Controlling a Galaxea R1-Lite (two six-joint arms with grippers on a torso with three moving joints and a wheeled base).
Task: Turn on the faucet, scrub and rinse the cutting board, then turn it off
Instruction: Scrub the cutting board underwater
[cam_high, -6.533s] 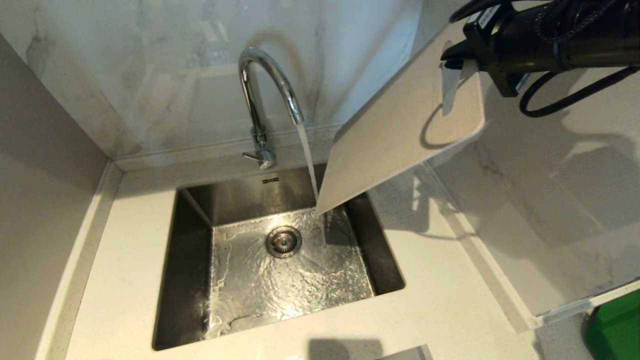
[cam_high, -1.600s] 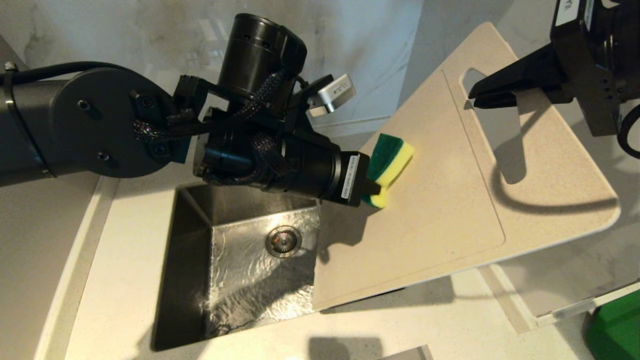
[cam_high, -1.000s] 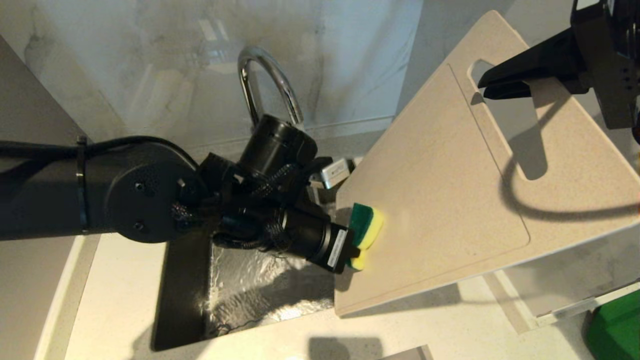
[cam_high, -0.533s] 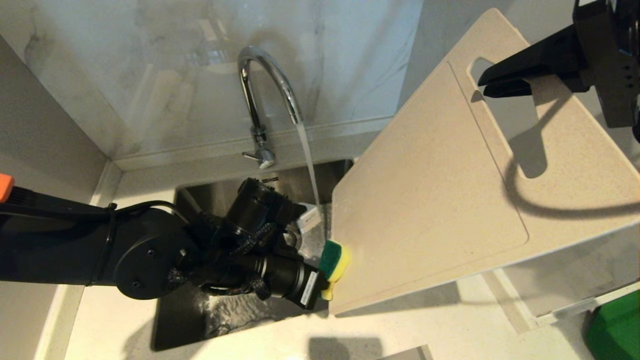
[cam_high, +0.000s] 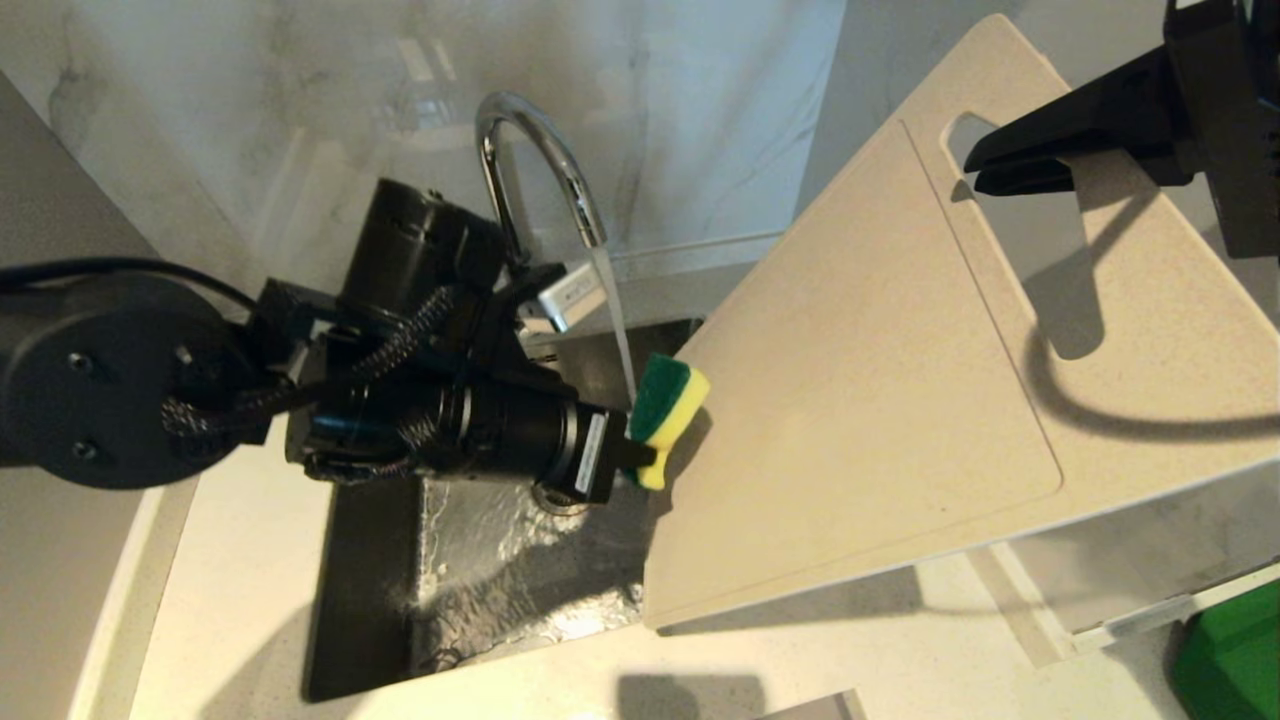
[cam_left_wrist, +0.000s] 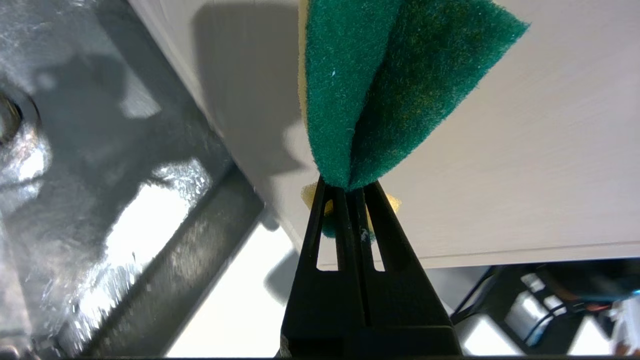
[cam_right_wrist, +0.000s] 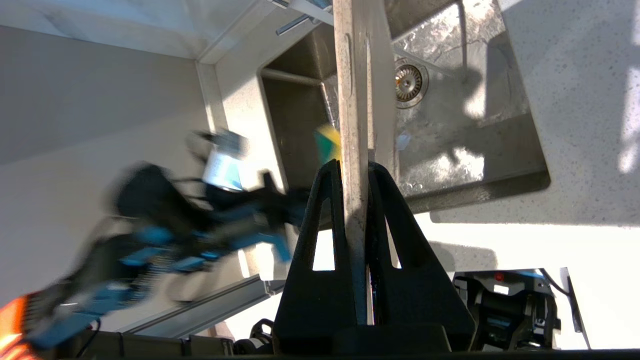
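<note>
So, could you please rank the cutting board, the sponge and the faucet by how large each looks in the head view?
1. cutting board, by far the largest.
2. faucet, its lower part hidden by the left arm.
3. sponge, smallest, pinched in the left gripper.

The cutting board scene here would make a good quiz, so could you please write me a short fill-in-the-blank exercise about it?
1. The left gripper is shut on a green-and-yellow ____.
2. The right gripper grips the cutting board beside its handle ____.
3. Water runs from the faucet into the ____ below.
4. The sponge sits at the board's edge nearest the ____.

Missing words: sponge; slot; sink; faucet
</note>
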